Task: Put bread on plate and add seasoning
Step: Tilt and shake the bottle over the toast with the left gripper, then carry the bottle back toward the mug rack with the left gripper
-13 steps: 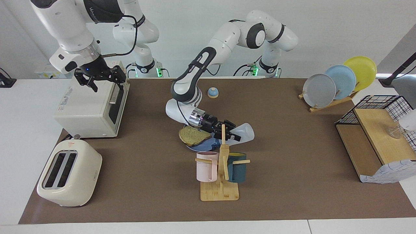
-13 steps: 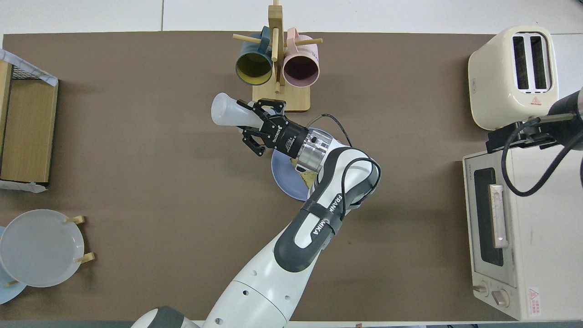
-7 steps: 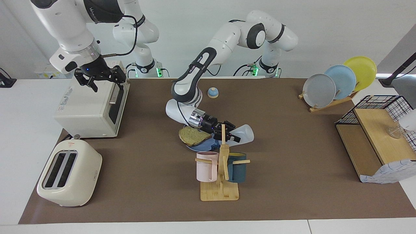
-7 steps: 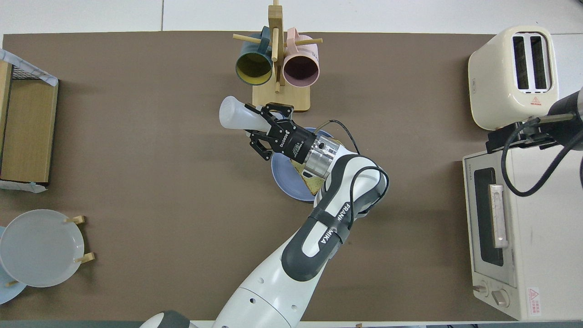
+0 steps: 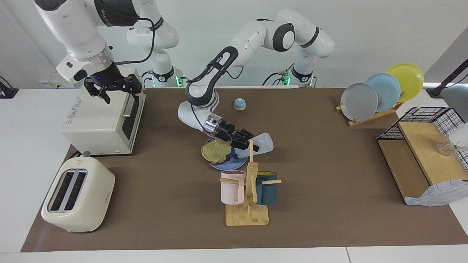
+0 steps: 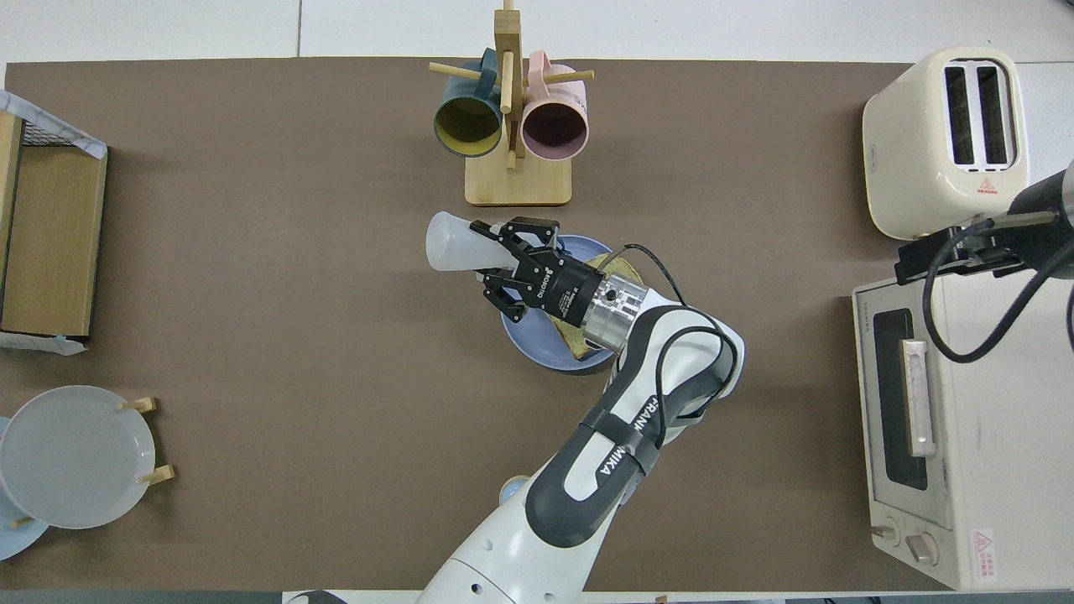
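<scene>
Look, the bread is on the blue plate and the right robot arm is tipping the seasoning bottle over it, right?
Almost. The bread is on the blue plate, but the left gripper, not the right, tips the seasoning bottle over it. The overhead view shows that arm coming from the bottom left. The right gripper waits over the toaster oven.

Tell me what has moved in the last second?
The left gripper, shut on the seasoning, has carried it sideways a little, toward the bread. Bread, plate and the waiting right gripper stayed put.
</scene>
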### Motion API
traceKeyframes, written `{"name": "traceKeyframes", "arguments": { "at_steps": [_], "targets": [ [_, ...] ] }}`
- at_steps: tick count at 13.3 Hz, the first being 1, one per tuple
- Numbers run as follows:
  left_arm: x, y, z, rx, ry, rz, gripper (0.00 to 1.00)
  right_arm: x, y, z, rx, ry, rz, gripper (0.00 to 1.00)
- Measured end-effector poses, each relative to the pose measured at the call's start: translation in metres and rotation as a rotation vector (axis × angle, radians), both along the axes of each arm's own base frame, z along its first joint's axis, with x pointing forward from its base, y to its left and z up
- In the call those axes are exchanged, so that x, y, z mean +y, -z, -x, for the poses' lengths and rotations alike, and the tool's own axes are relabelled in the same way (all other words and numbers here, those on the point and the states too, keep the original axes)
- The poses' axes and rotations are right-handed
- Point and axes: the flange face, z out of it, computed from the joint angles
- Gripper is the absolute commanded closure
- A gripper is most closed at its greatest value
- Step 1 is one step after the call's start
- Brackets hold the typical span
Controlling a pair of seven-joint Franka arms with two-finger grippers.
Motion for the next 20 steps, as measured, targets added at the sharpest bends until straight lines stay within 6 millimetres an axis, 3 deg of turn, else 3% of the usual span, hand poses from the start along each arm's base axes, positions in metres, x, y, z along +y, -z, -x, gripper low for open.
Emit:
{"name": "traceKeyframes", "arguments": {
  "at_steps": [3, 6, 8, 11, 14, 18, 20],
  "targets": [
    [0.043, -0.072, -0.009, 0.028, -0.073, 0.124, 1.00, -0.001, 0.000, 0.000, 0.000, 0.001, 0.000, 0.00],
    [0.084, -0.117, -0.004, 0.060, -0.139, 0.364, 1.00, -0.001, 0.000, 0.000, 0.000, 0.001, 0.000, 0.00],
    [0.119, -0.149, -0.020, 0.073, -0.186, 0.562, 1.00, -0.001, 0.000, 0.000, 0.000, 0.001, 0.000, 0.00],
    [0.183, -0.191, -0.061, 0.044, -0.273, 0.890, 1.00, -0.001, 0.000, 0.000, 0.000, 0.002, 0.000, 0.00],
    [0.221, -0.198, -0.093, -0.056, -0.371, 1.167, 1.00, -0.001, 0.000, 0.000, 0.000, 0.002, 0.000, 0.00],
    [0.252, -0.181, -0.123, -0.221, -0.472, 1.512, 1.00, -0.001, 0.000, 0.000, 0.000, 0.002, 0.000, 0.00],
    [0.263, -0.170, -0.126, -0.304, -0.483, 1.617, 1.00, -0.001, 0.000, 0.000, 0.000, 0.002, 0.000, 0.00]
  ]
}}
